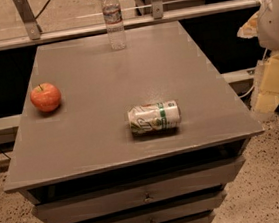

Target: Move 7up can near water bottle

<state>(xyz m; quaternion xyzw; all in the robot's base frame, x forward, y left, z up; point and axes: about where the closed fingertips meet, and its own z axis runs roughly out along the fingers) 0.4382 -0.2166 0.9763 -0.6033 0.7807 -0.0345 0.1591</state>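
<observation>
Fingers are open: the gripper is partly in view at the far right. Nothing looks done yet. The 7up can lies on its side toward the near edge, well apart from the water bottle standing at the table's far edge.
</observation>
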